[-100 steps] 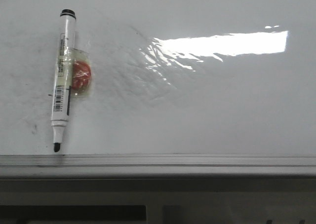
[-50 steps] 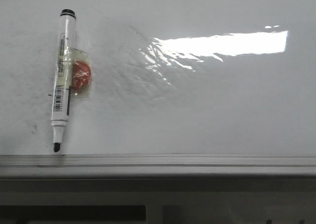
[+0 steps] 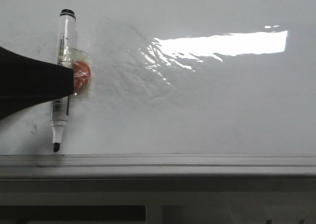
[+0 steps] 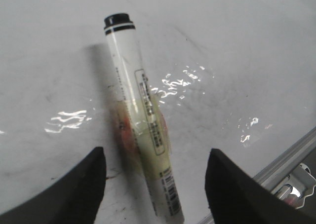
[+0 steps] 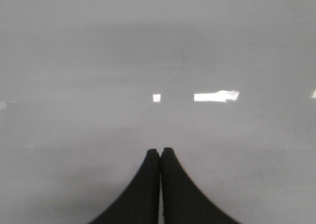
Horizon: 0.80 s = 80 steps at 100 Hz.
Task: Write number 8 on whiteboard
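On the whiteboard (image 3: 207, 110), near its grey edge rail (image 3: 197, 161), a marker pen (image 3: 62, 51) is lying with its tip pointing at the rail (an orange piece (image 3: 82, 74) is taped to its barrel). Over the pen's middle, the left claw (image 4: 153, 179) is hovering, fingers spread to either side. The right claw (image 5: 160, 184) is showing fingers pressed together over what is probably blurred board. No drawn 8 is showing.

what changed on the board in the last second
The left claw has come in from the left side of the front view, open, with its fingers either side of the marker. Nothing is gripped yet. The marker, the orange piece taped to it and the whiteboard have not moved, and no 8 is drawn.
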Each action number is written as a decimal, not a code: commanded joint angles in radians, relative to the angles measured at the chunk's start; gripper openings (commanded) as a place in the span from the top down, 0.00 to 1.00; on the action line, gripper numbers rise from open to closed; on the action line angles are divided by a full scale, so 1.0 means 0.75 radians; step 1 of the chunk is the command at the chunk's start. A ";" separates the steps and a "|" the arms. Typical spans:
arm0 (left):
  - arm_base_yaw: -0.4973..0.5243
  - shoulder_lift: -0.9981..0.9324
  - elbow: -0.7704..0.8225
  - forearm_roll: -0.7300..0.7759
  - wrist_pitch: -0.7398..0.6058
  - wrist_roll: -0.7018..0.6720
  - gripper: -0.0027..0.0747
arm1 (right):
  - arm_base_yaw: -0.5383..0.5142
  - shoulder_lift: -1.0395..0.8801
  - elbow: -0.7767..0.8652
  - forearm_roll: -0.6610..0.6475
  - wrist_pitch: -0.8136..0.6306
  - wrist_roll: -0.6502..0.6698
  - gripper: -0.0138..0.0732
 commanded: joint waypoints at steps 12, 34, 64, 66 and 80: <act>-0.012 0.039 -0.042 -0.017 -0.114 -0.014 0.53 | -0.003 0.021 -0.044 0.008 -0.092 0.000 0.91; -0.012 0.092 -0.042 -0.017 -0.108 -0.014 0.78 | 0.075 0.021 -0.044 0.019 -0.071 0.000 0.91; -0.012 0.123 -0.042 -0.002 -0.108 -0.004 0.99 | 0.271 0.043 -0.049 0.040 -0.059 0.000 0.91; -0.012 0.123 -0.042 0.006 -0.108 -0.004 0.99 | 0.286 0.050 -0.053 0.040 -0.059 0.000 0.91; -0.012 0.118 -0.042 0.123 -0.108 -0.004 0.99 | 0.419 0.111 -0.121 0.045 -0.053 -0.033 0.91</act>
